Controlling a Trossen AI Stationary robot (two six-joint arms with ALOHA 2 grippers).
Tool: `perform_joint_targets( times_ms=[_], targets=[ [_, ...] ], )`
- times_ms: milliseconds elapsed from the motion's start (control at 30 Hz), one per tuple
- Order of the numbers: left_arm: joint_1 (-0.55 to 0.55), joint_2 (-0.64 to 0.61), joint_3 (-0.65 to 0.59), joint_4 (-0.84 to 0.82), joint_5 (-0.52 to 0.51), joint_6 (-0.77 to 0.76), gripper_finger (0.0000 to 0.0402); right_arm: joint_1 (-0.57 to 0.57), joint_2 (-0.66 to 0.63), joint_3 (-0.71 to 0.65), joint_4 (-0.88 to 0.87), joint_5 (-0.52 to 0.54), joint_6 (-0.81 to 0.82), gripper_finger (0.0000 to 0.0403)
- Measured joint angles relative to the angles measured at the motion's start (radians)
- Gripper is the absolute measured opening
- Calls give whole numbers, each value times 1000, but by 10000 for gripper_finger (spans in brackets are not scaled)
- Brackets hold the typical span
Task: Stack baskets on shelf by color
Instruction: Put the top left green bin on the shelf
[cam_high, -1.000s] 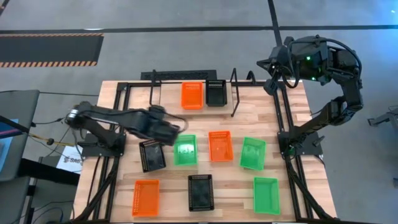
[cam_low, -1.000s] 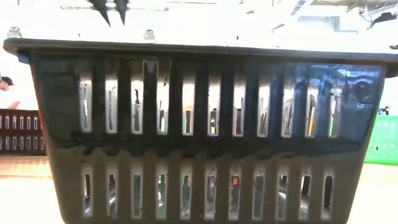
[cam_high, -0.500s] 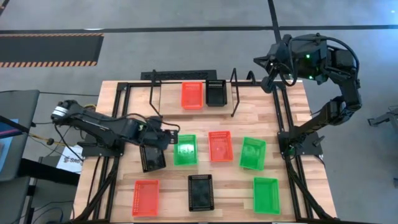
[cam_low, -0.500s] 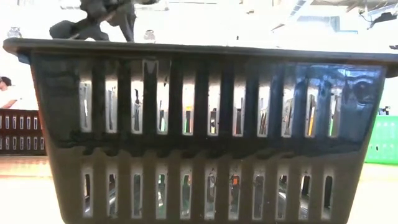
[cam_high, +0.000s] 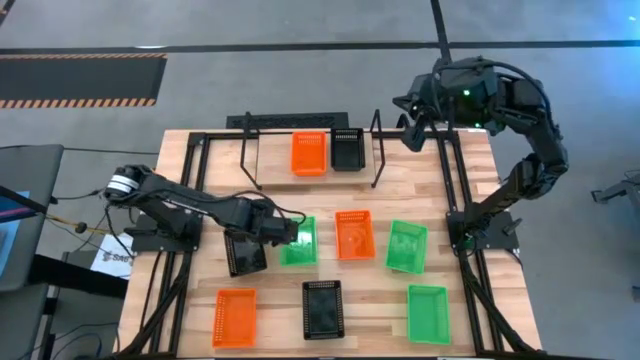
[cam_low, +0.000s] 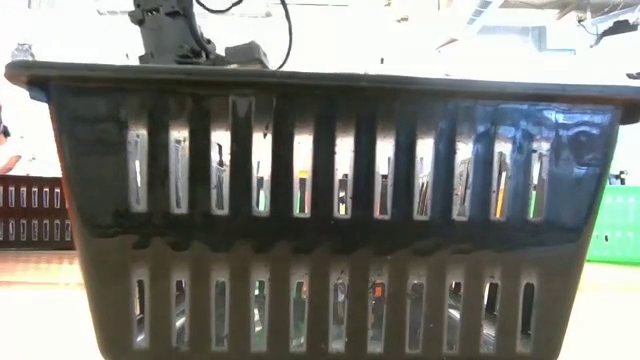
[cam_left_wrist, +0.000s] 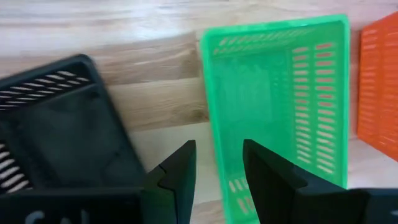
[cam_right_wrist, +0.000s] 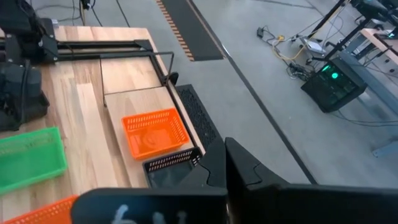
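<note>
Two baskets, one orange (cam_high: 309, 153) and one black (cam_high: 347, 148), sit on the shelf (cam_high: 378, 150) at twelve o'clock. Left gripper (cam_left_wrist: 219, 163), fingers apart, straddles a green basket's (cam_left_wrist: 280, 93) rim mid-table. Right gripper (cam_high: 405, 112) hangs pinched together at one o'clock.

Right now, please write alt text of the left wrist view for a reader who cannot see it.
The left hand, open, hovers over the near wall of a green basket on the wooden table. A black basket lies beside it, and an orange basket shows at the picture's edge.
</note>
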Motion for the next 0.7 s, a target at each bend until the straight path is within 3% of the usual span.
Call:
perform_joint_targets(
  times_ms=[700],
  targets=[
    [59,84,4,87,-13,64,118,0,3,1,-1,0,-48,6]
  ],
)
